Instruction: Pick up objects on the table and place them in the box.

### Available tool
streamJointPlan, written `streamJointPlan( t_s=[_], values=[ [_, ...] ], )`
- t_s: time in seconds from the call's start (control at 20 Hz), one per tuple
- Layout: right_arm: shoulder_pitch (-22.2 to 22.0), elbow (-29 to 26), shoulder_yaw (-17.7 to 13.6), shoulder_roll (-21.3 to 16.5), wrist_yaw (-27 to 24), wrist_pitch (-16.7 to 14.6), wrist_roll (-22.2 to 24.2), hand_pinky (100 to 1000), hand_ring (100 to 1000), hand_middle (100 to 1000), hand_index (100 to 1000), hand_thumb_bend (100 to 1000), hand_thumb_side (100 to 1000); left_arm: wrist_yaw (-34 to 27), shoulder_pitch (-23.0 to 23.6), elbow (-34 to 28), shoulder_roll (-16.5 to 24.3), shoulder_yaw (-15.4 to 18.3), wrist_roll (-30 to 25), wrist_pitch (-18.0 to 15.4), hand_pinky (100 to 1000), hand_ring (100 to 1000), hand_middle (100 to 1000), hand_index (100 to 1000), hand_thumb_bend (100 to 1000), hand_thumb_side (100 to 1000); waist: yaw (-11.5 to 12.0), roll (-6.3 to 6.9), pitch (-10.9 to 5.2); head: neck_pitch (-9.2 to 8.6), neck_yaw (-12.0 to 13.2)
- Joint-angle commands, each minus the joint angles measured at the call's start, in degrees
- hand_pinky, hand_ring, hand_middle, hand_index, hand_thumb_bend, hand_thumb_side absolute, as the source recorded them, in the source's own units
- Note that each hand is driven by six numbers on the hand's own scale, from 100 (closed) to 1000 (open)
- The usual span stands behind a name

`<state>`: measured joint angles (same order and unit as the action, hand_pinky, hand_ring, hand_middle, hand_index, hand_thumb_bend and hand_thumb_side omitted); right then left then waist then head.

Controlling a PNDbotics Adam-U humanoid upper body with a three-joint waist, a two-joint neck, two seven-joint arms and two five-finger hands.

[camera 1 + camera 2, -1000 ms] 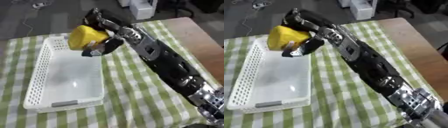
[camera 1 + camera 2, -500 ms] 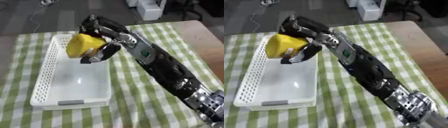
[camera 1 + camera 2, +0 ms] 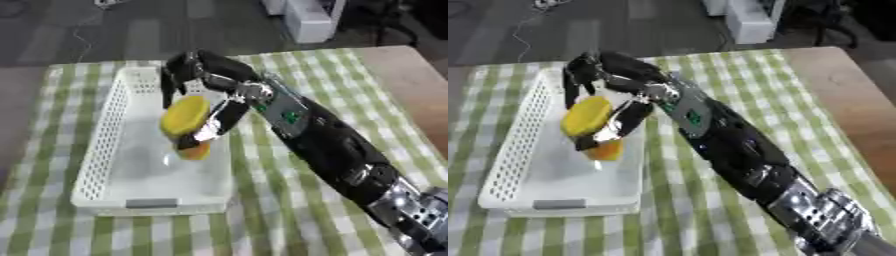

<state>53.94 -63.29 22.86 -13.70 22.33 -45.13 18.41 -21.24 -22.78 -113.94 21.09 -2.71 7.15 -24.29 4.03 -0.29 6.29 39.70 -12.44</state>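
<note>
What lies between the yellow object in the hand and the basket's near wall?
Only bare basket floor: in the left eye view, nothing sits between the yellow object, held by the right hand, and the white basket's near wall.

Yellow thing [image 3: 185, 116] in right hand [image 3: 206, 85]: blurry, shape hard to tell. Orange bit [image 3: 195, 150] under yellow thing: can't tell if part of it or its own thing. Fingers [image 3: 168, 82] at sides of yellow thing. Arm hides right wall of white box [image 3: 99, 135] beside yellow thing. Arm cut off at bottom right edge. Table [image 3: 297, 220] cut off at bottom and right edges. Far past box: dark blurry stuff, can't make out.
</note>
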Motion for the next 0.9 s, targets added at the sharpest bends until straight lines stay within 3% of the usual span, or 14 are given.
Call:
streamJointPlan(
  t_s=[0.05, 0.2, 0.4, 0.7, 0.85, 0.9],
  values=[
    [0.51, 0.62, -0.93, -0.13, -0.18, -5.3, 5.35, 789, 891, 935, 920, 725, 731, -0.27, -1.01, -0.65, 0.33, 0.19, 0.08, 0.18, 575, 601, 1000, 906, 420, 742, 0.11, 0.07, -0.93, -0.97, 0.79],
    [0.32, 0.23, -1.14, -0.52, -2.48, -5.1, 5.58, 796, 894, 937, 925, 715, 805, -0.26, -0.77, -0.65, 0.43, 0.24, 0.16, 0.2, 574, 600, 1000, 905, 419, 741, -0.05, 0.06, -1.17, -0.97, 1.06],
    [-0.53, -3.15, -1.33, -2.02, -8.78, -2.8, 5.13, 767, 882, 924, 905, 694, 793, -0.04, -0.14, -0.65, 0.67, 0.18, 0.1, 0.26, 571, 600, 1000, 906, 417, 743, -0.54, 0.05, -1.53, -1.04, 1.38],
    [-2.9, -12.48, -2.06, -6.68, -19.63, 5.67, 4.97, 740, 858, 901, 882, 660, 780, 0.47, 1.2, -0.65, 1.26, 0.25, 0.27, 0.38, 568, 600, 1000, 906, 415, 744, -1.63, 0.09, -2.47, -1.32, 1.75],
    [-5.97, -20.47, -3.43, -11.91, -28.28, 10.87, 3.08, 705, 842, 887, 870, 643, 773, 0.68, 1.69, -0.65, 1.66, 0.51, 0.69, 0.44, 569, 601, 1000, 906, 416, 743, -2.28, -0.12, -2.98, -1.37, 2.35],
    [-7.59, -23.75, -4.28, -14.35, -31.5, 12.89, 1.66, 652, 814, 862, 849, 628, 761, 0.76, 1.8, -0.65, 1.79, 0.59, 0.82, 0.44, 571, 601, 1000, 905, 416, 742, -2.5, -0.19, -3.08, -1.64, 2.82]
  ],
)
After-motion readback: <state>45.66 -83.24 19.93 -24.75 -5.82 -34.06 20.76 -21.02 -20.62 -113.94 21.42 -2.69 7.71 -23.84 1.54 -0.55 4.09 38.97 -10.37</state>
